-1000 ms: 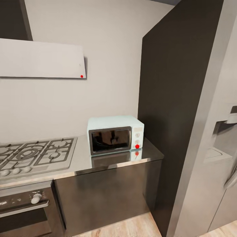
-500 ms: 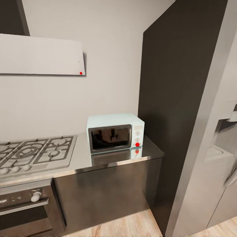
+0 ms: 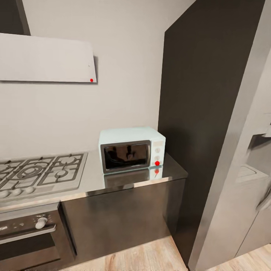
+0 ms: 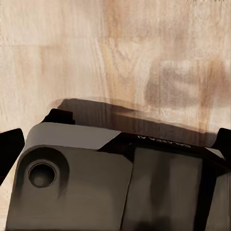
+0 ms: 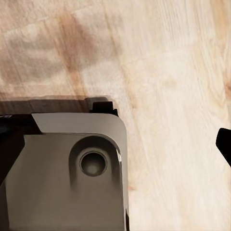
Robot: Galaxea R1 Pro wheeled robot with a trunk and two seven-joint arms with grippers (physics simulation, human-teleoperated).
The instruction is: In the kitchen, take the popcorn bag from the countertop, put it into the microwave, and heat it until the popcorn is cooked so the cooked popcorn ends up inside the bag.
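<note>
The pale blue microwave (image 3: 131, 149) stands on the reflective grey countertop (image 3: 113, 184) with its dark glass door shut and a small red dot low on its white control panel; its front is mirrored in the metal just before it. On the same worktop, to the microwave's left in the head view, lies the steel gas hob (image 3: 39, 174), and above that hangs the flat white extractor hood (image 3: 47, 58) with its own red dot at the lower corner. Under the hob sits a black-fronted oven (image 3: 28, 235) with a white knob. A tall dark cabinet panel (image 3: 203, 113) closes the counter's far end, touching it, and a grey refrigerator (image 3: 248, 180) stands beside that.

Each wrist camera looks down on light wood floor (image 5: 183, 72) with part of the robot's grey base (image 4: 96, 187) below it (dark slivers at the frame edges may be fingertips). Whether the left gripper or the right gripper is apart or together cannot be told. The microwave sits well away from both.
</note>
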